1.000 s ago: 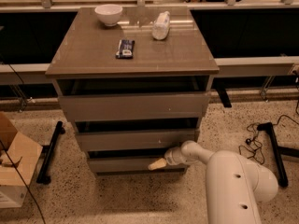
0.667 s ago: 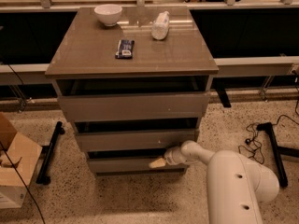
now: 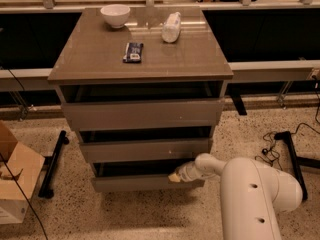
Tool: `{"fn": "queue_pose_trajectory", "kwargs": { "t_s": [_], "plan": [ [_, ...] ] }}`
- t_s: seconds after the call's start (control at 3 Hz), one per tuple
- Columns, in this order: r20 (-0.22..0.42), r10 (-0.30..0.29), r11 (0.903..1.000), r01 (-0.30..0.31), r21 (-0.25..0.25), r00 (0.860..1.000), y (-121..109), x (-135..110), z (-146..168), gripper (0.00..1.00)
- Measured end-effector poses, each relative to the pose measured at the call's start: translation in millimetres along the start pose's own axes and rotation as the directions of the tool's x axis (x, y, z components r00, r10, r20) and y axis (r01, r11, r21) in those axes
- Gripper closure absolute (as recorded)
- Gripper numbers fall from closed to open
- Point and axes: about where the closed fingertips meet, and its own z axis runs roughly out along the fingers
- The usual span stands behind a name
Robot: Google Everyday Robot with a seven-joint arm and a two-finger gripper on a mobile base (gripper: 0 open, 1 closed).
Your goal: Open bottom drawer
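Note:
The bottom drawer (image 3: 135, 183) is the lowest of three grey-taupe drawers in the cabinet, a short flat front with no handle. Its top edge stands a little out from the cabinet, with a dark gap above it. My gripper (image 3: 175, 177) reaches in from the right at the end of the white arm (image 3: 250, 194). Its yellowish tip sits at the top edge of the bottom drawer's front, right of centre. The middle drawer (image 3: 145, 149) with a white dot and the top drawer (image 3: 142, 114) are above.
On the cabinet top (image 3: 100, 59) are a white bowl (image 3: 115, 15), a dark packet (image 3: 133, 52) and a lying white bottle (image 3: 171, 27). A cardboard box (image 3: 14, 179) stands on the floor at left. Black stand legs (image 3: 52, 164) and cables (image 3: 287, 149) flank the cabinet.
The gripper stays at the bottom drawer's top edge; the drawer has come out a little further, and the arm has moved with it.

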Motion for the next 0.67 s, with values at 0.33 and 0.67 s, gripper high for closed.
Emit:
{"fn": "queue_pose_trajectory", "kwargs": {
  "t_s": [0.33,0.67],
  "plan": [
    [0.0,0.0,1.0,0.0,0.0,1.0,1.3,-3.4,-4.7,0.64],
    [0.0,0.0,1.0,0.0,0.0,1.0,1.3,-3.4,-4.8,0.41]
  ]
}}
